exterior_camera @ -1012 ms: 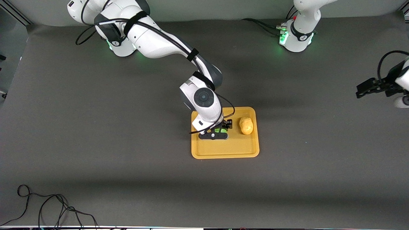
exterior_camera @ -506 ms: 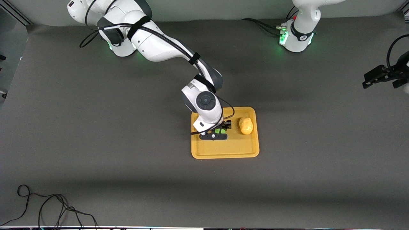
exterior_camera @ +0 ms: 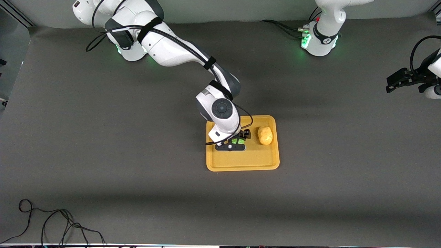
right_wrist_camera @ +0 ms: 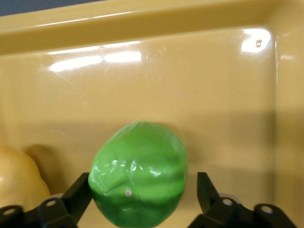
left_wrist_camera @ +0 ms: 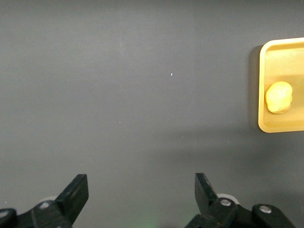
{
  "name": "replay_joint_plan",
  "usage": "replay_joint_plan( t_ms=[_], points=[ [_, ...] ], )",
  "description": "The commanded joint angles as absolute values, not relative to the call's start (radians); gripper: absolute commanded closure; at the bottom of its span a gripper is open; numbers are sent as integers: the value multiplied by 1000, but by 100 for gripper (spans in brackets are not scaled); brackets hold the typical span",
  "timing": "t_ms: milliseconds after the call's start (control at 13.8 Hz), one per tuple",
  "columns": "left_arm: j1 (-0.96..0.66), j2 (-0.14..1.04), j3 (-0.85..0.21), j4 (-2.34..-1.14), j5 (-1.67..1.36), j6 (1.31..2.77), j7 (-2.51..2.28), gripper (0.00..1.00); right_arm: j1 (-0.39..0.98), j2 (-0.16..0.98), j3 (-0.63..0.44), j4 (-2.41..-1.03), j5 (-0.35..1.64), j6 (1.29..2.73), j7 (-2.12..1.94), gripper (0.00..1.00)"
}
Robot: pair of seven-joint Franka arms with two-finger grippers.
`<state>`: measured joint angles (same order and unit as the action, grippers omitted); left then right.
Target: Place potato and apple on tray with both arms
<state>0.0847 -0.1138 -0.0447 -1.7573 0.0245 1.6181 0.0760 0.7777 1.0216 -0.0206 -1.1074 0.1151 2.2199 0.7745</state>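
Note:
The yellow-orange tray point(exterior_camera: 241, 167) lies mid-table. The potato point(exterior_camera: 265, 135) rests on it, toward the left arm's end. The green apple point(exterior_camera: 237, 140) sits on the tray floor beside the potato, mostly hidden under my right gripper point(exterior_camera: 236, 142). In the right wrist view the apple point(right_wrist_camera: 137, 173) stands between the open fingers of my right gripper point(right_wrist_camera: 142, 192), with a gap at one finger; the potato point(right_wrist_camera: 16, 180) and tray point(right_wrist_camera: 166, 85) show there too. My left gripper point(exterior_camera: 391, 84) is open and empty, up over the table's left arm end. The left wrist view shows my left gripper point(left_wrist_camera: 141, 190), the potato point(left_wrist_camera: 279, 97) and the tray point(left_wrist_camera: 280, 124).
A black cable point(exterior_camera: 51, 224) lies coiled on the grey table near the front camera, at the right arm's end. The arm bases point(exterior_camera: 318, 41) stand along the edge farthest from the front camera.
My left gripper has drifted at the table's end, away from the front camera, out and part way back. My right arm's upper part shifted a little; its gripper stays at the apple.

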Motion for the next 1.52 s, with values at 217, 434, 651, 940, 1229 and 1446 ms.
replay_joint_plan(
  t_ms=[217, 434, 651, 940, 1229, 1446],
  points=[
    [61, -138, -63, -1786, 44, 1624, 80, 0, 759, 771, -92, -1317, 106, 2151, 778, 0],
    [61, -129, -67, -1795, 44, 1655, 78, 0, 759, 605, -159, -1455, 112, 2146, 721, 0],
    [63, -144, -75, -1810, 48, 1655, 74, 0, 709, 455, -195, -1560, 118, 2135, 684, 0],
    [64, -150, -77, -1812, 60, 1652, 75, 0, 612, 324, -204, -1586, 117, 1999, 538, 0],
    [67, -150, -75, -1812, 60, 1652, 77, 0, 600, 217, -326, -1602, 117, 1866, 387, 0],
    [69, -155, -75, -1812, 60, 1651, 77, 0, 485, 189, -302, -1546, 106, 1711, 330, 0]
  ],
)
